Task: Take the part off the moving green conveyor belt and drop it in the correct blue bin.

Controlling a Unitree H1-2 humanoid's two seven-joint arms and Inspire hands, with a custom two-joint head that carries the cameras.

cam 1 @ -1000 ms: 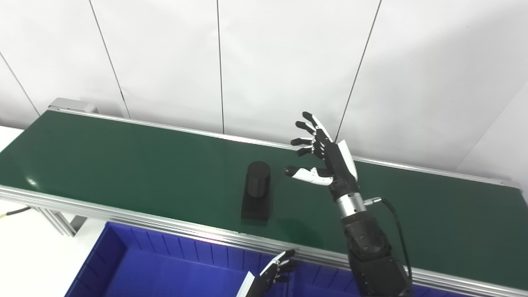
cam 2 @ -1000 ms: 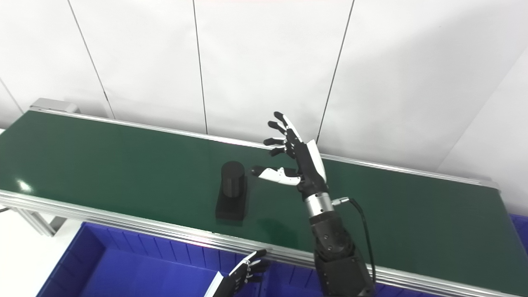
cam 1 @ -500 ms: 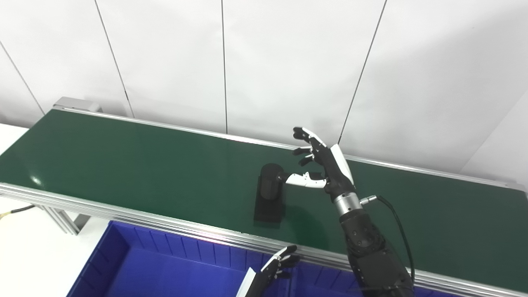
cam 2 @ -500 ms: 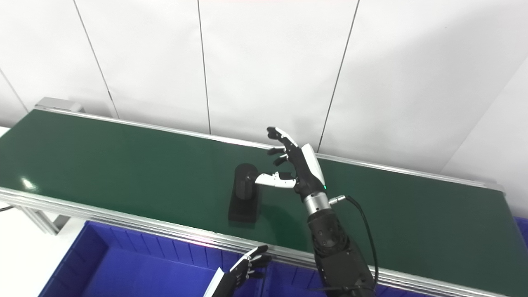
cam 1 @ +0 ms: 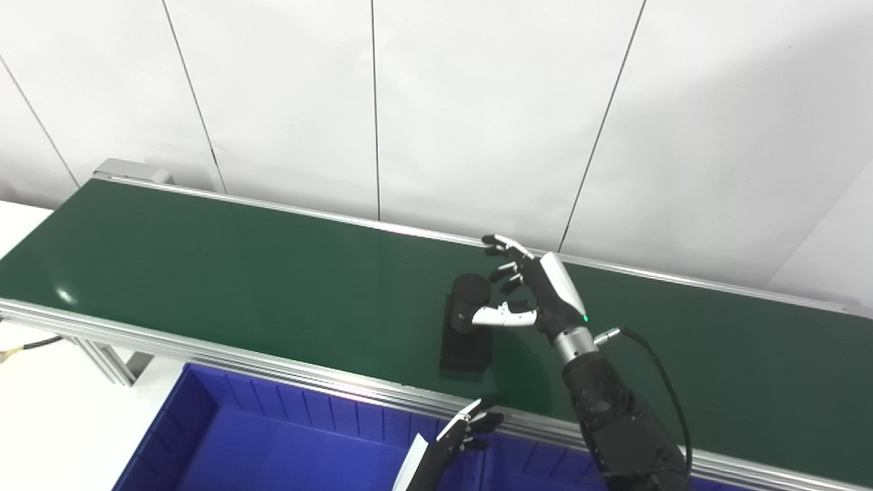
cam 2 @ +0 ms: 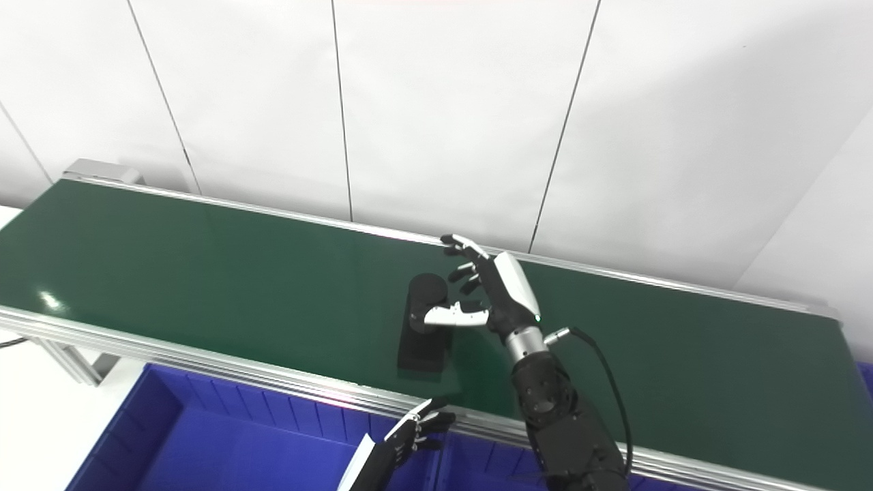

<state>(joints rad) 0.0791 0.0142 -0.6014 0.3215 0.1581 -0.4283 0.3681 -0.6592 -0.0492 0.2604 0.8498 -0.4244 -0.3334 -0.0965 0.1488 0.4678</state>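
White wall panels back the green conveyor belt (cam 1: 239,273). Our right hand (cam 1: 539,293), fingers spread, reaches the black part (cam 1: 467,324) at frame centre. A late close risks toppling it.

Blue bin (cam 1: 225,436) cut off by bottom edge. Left hand (cam 1: 458,436) only partly in frame, lower centre; grip state unclear. Right hand (cam 1: 528,293) thumb covers part (cam 1: 466,320) side; contact uncertain. Conveyor belt (cam 1: 204,273) right end cropped.

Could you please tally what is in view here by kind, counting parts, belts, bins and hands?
Black part: 1
Green conveyor belt: 1
Blue bin: 1 clearly seen; a second may start right of the divider, cannot tell
Hands: 2, left hand and right hand
Total: 5
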